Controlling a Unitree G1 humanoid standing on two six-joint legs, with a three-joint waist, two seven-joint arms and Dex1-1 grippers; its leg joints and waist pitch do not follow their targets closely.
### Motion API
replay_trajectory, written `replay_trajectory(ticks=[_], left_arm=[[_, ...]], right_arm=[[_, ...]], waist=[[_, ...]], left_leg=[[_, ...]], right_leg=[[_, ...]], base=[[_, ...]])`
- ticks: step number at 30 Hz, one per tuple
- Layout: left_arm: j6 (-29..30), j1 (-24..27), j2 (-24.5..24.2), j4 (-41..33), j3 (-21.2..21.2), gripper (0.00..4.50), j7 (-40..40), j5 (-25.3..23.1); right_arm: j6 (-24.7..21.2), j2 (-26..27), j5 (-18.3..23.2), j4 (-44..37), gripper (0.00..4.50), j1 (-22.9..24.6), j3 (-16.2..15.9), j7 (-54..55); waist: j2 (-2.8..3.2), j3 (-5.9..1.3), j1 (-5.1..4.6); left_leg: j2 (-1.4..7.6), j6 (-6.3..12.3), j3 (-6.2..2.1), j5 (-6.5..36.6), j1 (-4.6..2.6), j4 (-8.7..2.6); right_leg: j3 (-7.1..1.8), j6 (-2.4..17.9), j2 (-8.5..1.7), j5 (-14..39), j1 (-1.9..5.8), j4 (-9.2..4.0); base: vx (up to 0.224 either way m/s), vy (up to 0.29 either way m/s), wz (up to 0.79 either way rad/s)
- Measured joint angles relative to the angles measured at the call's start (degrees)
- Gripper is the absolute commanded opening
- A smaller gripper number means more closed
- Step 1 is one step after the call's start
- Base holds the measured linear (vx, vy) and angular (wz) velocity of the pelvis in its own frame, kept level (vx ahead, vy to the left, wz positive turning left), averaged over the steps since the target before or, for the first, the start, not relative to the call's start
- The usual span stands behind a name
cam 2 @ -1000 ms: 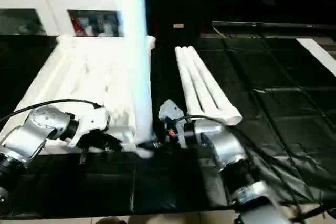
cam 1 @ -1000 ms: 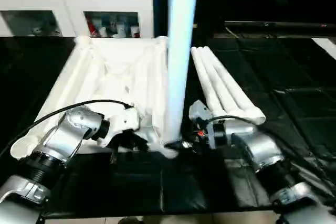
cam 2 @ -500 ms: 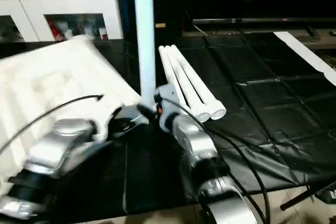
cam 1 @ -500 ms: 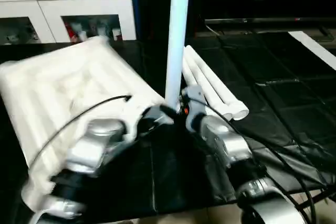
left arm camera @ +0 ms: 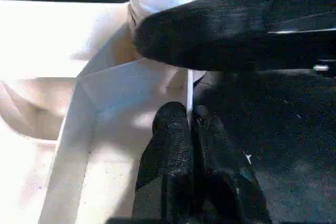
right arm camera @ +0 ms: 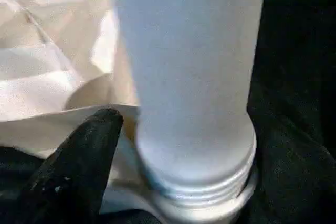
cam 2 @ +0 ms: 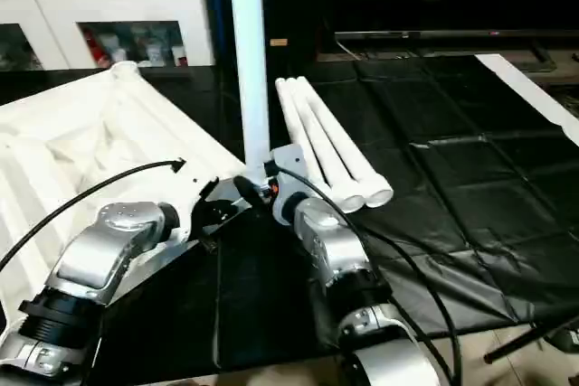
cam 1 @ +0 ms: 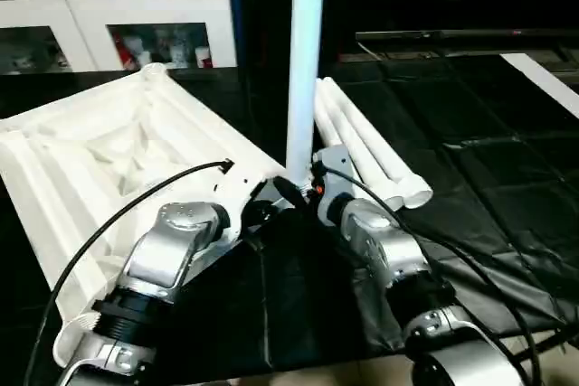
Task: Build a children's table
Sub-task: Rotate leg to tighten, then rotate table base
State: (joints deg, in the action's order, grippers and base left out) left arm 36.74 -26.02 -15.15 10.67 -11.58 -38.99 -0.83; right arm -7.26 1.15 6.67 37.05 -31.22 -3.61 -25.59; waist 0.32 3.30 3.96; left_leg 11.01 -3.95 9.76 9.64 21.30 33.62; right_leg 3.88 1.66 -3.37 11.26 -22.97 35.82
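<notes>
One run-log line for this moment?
leg: upright in tabletop corner socket | spare legs: three, on mat | left gripper: shut on tabletop edge

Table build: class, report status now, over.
Left gripper shut on tabletop rim. Right gripper at upright leg; three spare legs beside.

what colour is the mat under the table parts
Black: the creased plastic sheet under the white plastic tabletop, clearest in the right eye view.

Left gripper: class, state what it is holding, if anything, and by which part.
The left gripper is shut on the table top, pinching a thin rim at the corner next to the upright leg.
</notes>
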Motion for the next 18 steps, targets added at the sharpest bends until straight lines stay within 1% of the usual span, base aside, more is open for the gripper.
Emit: replay_trajectory(ticks=[2, 3, 6, 7, 8, 12, 17, 18], left_arm=[[-0.9, -0.8, 0.0, 1.3, 0.1, 0.00, 0.6, -0.2], [-1.0, -1.0, 0.0, 1.7, 0.1, 0.43, 0.8, -0.1], [-1.2, -1.4, 0.1, 1.9, 0.7, 0.43, 1.0, 0.0], [-1.5, -1.6, 0.2, 2.0, 0.8, 0.43, 1.0, 0.2], [-1.8, -1.6, 0.3, 2.0, 1.0, 0.71, 1.0, 0.6], [-2.8, -1.9, 0.2, 2.0, 2.1, 0.79, 1.0, 1.2], [-3.3, -3.5, 0.0, 1.6, 6.8, 0.79, 0.7, 4.7], [-3.3, -3.8, -0.9, 1.4, 7.4, 0.79, 0.4, 5.3]], right_arm=[[0.0, -1.0, 0.5, -2.5, 4.45, 1.0, 0.4, -1.4], [0.0, -1.3, 0.6, -3.4, 4.50, 1.4, 0.7, -1.9], [0.1, -2.7, 1.1, -6.6, 4.50, 2.6, 0.9, -3.5], [-0.2, -3.5, 1.3, -8.8, 4.50, 3.4, 0.8, -4.2], [-0.8, -4.2, 1.7, -10.8, 4.50, 4.1, 0.7, -4.9], [-2.9, -6.3, 2.7, -16.0, 4.50, 5.9, 0.2, -7.4], [-7.3, -7.6, 4.7, -22.9, 4.50, 9.0, -1.9, -10.7], [-8.4, -8.2, 5.0, -24.3, 4.50, 9.4, -2.7, -11.6]], waist=[[0.01, 0.01, -0.01], [0.01, 0.01, -0.11], [0.02, 0.01, -0.18], [0.07, 0.04, -0.16], [0.07, 0.04, -0.08], [0.07, 0.04, -0.15], [0.03, 0.06, -0.01], [-0.02, 0.08, 0.02]], left_leg=[[0.00, 0.02, 0.00, 0.0, 0.13, 0.00], [0.00, 0.04, 0.01, 0.0, 0.14, 0.00], [0.00, 0.04, 0.01, 0.0, 0.15, -0.10], [0.00, 0.04, 0.00, 0.0, 0.18, -0.10], [0.01, 0.04, 0.00, 0.0, 0.17, -0.11], [0.01, 0.05, 0.00, 0.0, 0.12, -0.08], [0.01, 0.04, 0.00, 0.0, 0.13, -0.10], [0.01, 0.04, 0.00, 0.0, 0.12, -0.10]], right_leg=[[0.00, -0.1, 0.00, -0.1, -0.09, -0.07], [0.00, -0.1, 0.00, -0.1, -0.11, -0.08], [0.03, -0.1, 0.00, -0.1, -0.11, -0.16], [0.04, -0.1, 0.01, -0.1, -0.12, -0.18], [0.04, -0.1, 0.01, -0.1, -0.11, -0.20], [0.03, -0.1, 0.01, -0.1, -0.07, -0.22], [0.04, -0.1, 0.02, -0.1, -0.07, -0.26], [0.04, -0.1, 0.02, -0.1, -0.07, -0.28]], base=[[0.000, 0.000, 0.00], [0.000, 0.000, 0.00], [0.000, 0.000, 0.00], [0.000, 0.000, 0.00], [0.000, 0.000, 0.00], [0.000, 0.000, 0.00], [0.000, 0.000, 0.00], [0.000, 0.000, 0.00]])
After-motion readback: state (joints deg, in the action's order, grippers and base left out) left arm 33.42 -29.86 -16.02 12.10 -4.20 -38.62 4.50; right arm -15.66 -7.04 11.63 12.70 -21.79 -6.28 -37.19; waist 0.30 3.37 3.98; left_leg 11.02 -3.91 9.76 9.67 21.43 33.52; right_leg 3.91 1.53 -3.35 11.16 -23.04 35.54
